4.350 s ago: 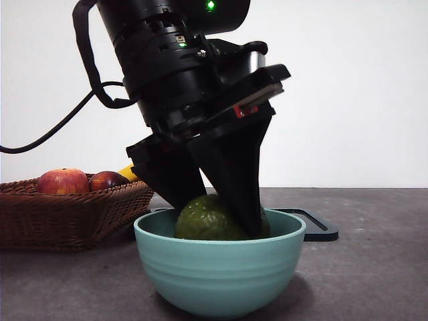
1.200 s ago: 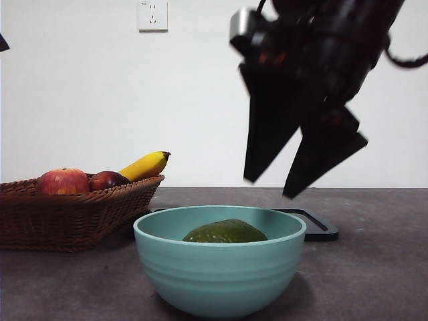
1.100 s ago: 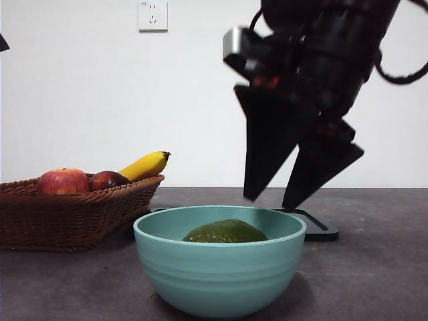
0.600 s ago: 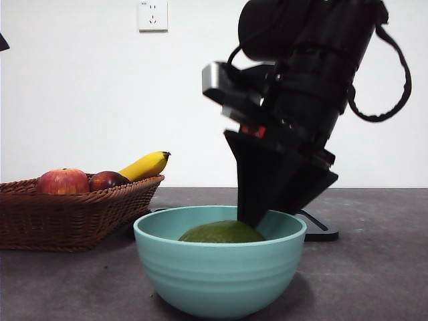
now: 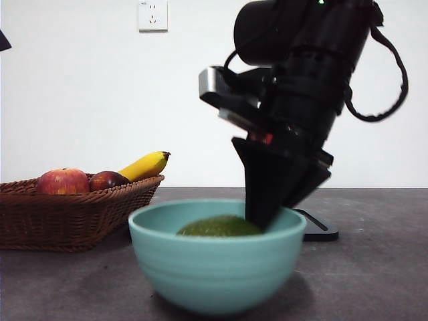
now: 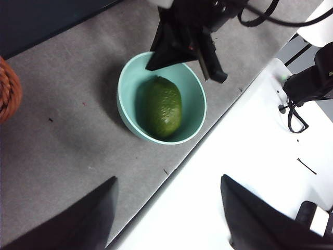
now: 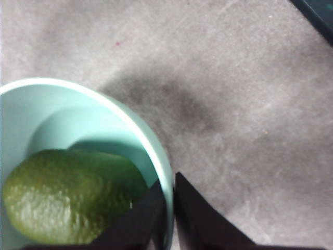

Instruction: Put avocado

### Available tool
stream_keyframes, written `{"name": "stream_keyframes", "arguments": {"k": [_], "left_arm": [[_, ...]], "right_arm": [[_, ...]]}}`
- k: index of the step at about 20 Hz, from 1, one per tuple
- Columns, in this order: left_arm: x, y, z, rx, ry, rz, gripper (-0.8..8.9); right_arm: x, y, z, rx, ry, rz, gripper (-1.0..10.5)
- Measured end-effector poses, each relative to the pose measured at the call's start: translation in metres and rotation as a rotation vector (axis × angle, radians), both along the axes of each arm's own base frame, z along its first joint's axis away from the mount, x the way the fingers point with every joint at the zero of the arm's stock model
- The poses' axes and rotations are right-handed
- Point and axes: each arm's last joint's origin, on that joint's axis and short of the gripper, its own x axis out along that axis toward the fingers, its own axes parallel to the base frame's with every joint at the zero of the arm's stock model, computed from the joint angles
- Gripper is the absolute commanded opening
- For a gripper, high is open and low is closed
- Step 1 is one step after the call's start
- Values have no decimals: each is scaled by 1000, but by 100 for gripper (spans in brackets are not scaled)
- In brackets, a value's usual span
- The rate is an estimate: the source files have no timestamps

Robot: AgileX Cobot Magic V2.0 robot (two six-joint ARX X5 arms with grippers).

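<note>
One avocado (image 6: pixel 163 105) in bowl (image 5: pixel 214 281), unlabelled.

Avocado (image 5: pixel 219 227) in bowl (image 5: pixel 214 277) — basket (image 5: pixel 67 217) behind-left.

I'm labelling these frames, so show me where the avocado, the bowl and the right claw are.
avocado (image 6: pixel 162 107): left wrist view, middle of its bumpy green skin.
bowl (image 5: pixel 214 267): front view, outer teal wall.
right claw (image 7: pixel 170 213): right wrist view, between its tips, shut on the bowl's rim.
</note>
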Motion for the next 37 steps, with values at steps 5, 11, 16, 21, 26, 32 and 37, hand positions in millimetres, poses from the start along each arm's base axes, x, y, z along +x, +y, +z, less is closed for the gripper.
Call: {"name": "stream_keyframes", "arguments": {"k": [5,11,16,21,26,32,37], "left_arm": [[0,0,0,0,0,0,311],[0,0,0,-1,-1,0,311],[0,0,0,-1,-1,0,311],[0,0,0,-1,-1,0,311],[0,0,0,-1,-1,0,311],[0,0,0,-1,-1,0,311],[0,0,0,-1,-1,0,311]], "right_arm": [[22,0,43,48,-94,-56,9],[80,-26,85,85,-193,-225,9],[146,-32,75,42,-153,-313,9],[173,-28,41,16,-99,-324,9],[181,-24,24,15,-79,-319,10],[184,-23,8,-2,-47,-318,10],[183,-25,9,-31,-35,-325,163]]}}
